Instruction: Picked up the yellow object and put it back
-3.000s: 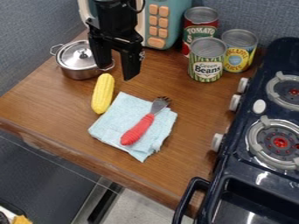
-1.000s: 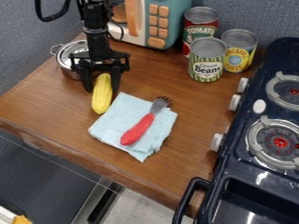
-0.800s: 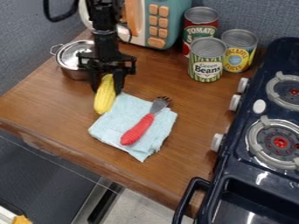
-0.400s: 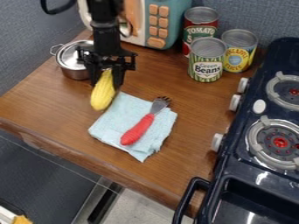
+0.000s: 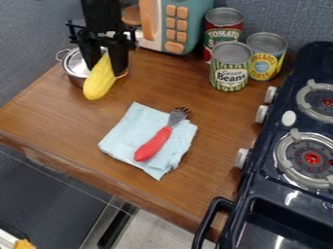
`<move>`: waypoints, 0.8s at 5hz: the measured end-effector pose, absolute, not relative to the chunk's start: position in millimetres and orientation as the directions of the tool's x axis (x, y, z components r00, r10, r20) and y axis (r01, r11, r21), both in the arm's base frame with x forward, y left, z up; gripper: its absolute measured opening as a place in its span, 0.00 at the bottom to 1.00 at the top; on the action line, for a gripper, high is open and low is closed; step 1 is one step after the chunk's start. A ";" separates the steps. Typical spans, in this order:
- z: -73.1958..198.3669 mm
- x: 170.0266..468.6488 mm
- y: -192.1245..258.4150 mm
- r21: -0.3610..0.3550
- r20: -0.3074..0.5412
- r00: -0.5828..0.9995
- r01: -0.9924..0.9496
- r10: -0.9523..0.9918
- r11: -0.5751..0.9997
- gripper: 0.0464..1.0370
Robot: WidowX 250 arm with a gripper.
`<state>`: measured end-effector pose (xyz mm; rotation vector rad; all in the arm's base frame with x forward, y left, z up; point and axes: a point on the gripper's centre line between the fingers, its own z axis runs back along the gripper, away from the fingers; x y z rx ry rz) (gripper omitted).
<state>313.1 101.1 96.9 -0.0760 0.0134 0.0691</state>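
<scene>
Lowering is best done slowly: by the gripper (image 5: 105, 68), in front of the lidded pot (image 5: 74, 63), the yellow corn (image 5: 97, 85) is grasped at its upper end and held aslant. The pot should be given room, and the grip eased only once the corn is laid lengthwise, since a roll or a knock could be caused by an early release. The room is bounded by a blue-grey wall (image 5: 32, 29). The wooden counter (image 5: 52, 121) is flanked by a dark toy stove (image 5: 260, 204) and backed by a toy microwave (image 5: 175, 22). A pale blue cloth (image 5: 130, 131) is spread mid-counter, cans (image 5: 229, 73) are grouped beyond it, and a red-handled fork (image 5: 155, 143) is laid across it.
</scene>
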 end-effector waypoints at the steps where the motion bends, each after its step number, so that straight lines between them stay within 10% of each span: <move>1: 97.7 310.7 99.3 -0.082 -0.030 1.000 -0.003 0.001 0.997 0.54; 4: 87.2 312.6 95.3 0.135 0.120 0.852 -0.523 0.510 0.842 0.54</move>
